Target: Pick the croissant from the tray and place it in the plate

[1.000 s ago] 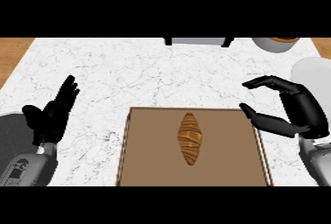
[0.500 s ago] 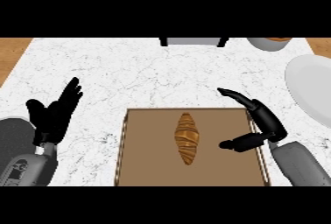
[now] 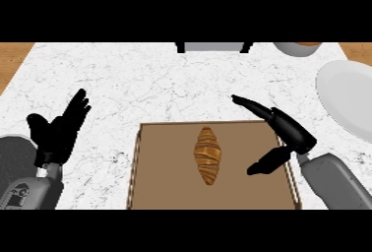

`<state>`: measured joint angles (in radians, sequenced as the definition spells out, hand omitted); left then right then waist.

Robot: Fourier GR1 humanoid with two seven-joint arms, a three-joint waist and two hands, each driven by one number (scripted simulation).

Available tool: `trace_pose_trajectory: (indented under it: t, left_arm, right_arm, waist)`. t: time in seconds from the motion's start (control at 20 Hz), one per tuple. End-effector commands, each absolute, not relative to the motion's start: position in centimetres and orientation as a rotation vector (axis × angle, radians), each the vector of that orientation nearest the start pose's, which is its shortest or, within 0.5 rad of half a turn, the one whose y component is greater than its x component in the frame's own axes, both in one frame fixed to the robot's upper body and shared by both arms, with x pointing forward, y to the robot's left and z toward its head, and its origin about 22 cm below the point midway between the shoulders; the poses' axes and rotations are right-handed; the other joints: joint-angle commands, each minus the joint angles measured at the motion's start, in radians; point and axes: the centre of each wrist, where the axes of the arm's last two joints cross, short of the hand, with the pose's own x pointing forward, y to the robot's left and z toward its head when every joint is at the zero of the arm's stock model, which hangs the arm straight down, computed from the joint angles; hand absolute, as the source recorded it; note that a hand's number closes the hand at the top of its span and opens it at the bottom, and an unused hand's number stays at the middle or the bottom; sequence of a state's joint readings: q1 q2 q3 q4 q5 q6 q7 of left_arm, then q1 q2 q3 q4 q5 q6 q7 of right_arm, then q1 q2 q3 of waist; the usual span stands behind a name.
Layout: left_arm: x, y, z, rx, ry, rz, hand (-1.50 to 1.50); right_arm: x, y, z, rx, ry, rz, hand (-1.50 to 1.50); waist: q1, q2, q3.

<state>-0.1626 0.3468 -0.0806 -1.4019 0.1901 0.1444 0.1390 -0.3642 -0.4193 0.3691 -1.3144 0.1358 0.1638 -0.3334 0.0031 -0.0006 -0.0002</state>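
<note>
One second is enough to change the picture on the right side: the right hand has come in from beside the plate and now hangs over the right edge of the tray, where a second ago it sat curled out past that edge. Its fingers are spread and straight, pointing up and to the left, with the thumb dropped low toward the tray floor, so it is released and grasping nothing. The croissant lies untouched in the middle of the tray, lengthwise, exactly where it lay before, and a clear strip of bare tray separates it from the thumb. The left hand rests open at the left, fingers up, off the tray on the counter.

What this means, as I read it, is that the reach has begun but the pick has not. The hand is lined up beside the croissant with thumb and fingers apart, a shape that suits closing across its narrow width. The plate waits at the right edge, well apart from the tray.
</note>
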Motion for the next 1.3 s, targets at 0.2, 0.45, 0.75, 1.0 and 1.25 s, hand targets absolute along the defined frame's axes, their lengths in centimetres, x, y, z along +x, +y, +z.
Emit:
trace_pose_trajectory:
  t: [0.2,0.45,0.75,1.0,1.25]
  left_arm:
    - [29.3,29.0,2.5,0.176,-1.41,-0.066,0.0]
    - [28.0,29.2,1.2,0.174,-1.392,-0.077,0.0]
    - [29.4,28.3,1.9,0.177,-1.399,-0.082,0.0]
    - [27.8,28.4,2.1,0.165,-1.401,-0.074,0.0]
    - [29.4,27.6,-0.2,0.155,-1.392,-0.094,0.0]
  right_arm:
    - [30.6,-20.5,6.2,-0.001,-1.582,1.228,-1.5]
    - [30.9,-18.9,5.4,-0.152,-1.52,1.348,-1.5]
    - [32.1,-17.1,5.6,-0.187,-1.406,1.447,-1.5]
    - [31.3,-15.0,5.1,-0.178,-1.338,1.497,-1.5]
    - [31.6,-11.6,5.7,-0.177,-1.315,1.519,-1.5]
  waist:
    - [-0.008,-0.001,0.0]
    - [-0.003,0.0,0.0]
    - [-0.001,0.001,0.0]
    - [0.001,0.0,0.0]
    - [-0.002,0.002,0.0]
